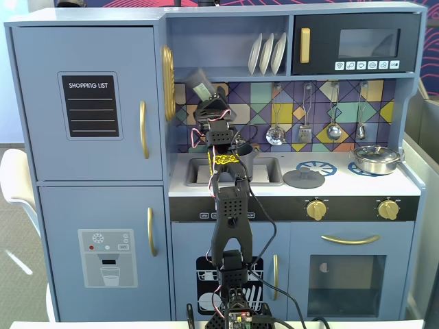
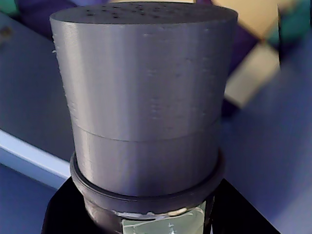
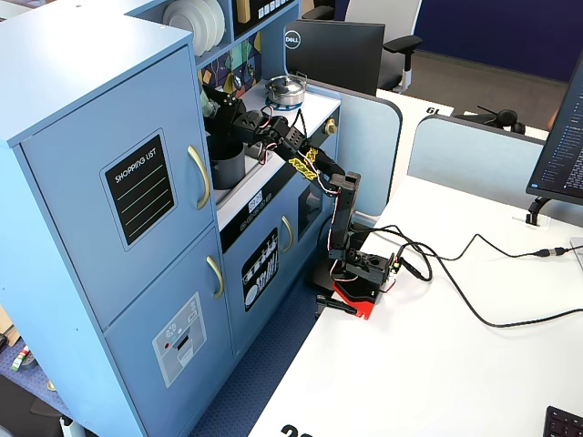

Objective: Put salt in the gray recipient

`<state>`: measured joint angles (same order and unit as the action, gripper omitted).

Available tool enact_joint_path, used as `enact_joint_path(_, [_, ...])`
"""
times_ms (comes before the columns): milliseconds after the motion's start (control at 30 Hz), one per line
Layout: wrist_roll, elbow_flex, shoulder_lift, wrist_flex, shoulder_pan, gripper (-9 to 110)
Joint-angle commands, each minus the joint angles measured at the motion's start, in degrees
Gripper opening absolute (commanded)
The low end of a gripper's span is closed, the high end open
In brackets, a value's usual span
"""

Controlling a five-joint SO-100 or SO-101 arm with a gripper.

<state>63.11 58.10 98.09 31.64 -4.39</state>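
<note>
The salt shaker (image 2: 146, 97), a dark-gray cylinder with a pale green label at its lower end, fills the wrist view. My gripper (image 2: 146, 222) is shut on it, with black fingers (image 2: 63, 214) on either side of the label. In a fixed view the gripper (image 1: 208, 103) holds the salt shaker (image 1: 201, 86) raised and tilted in front of the tiled back wall, above the sink. The gray pot (image 1: 245, 157) stands in the sink, partly hidden behind the arm. In the other fixed view the pot (image 3: 228, 164) sits just below the gripper (image 3: 217, 102).
A flat gray lid (image 1: 304, 179) lies on the counter right of the sink. A shiny steel pan (image 1: 375, 159) stands on the far right burner. Utensils (image 1: 305, 130) hang on the wall. A shelf with white plates (image 1: 267, 53) is above.
</note>
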Motion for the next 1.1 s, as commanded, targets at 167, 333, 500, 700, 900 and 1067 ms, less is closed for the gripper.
enact_joint_path(167, [7.9,-0.2,4.0,12.1,5.6,0])
enact_joint_path(333, [6.8,-2.9,2.8,7.4,2.6,0])
enact_joint_path(500, [3.4,-10.6,-0.1,-0.3,-0.4,0])
enact_joint_path(700, [2.3,-9.2,0.8,1.1,0.8,0])
enact_joint_path(900, [4.9,3.8,6.9,11.7,3.1,0])
enact_joint_path(1067, [5.0,7.7,8.2,8.9,1.5,0])
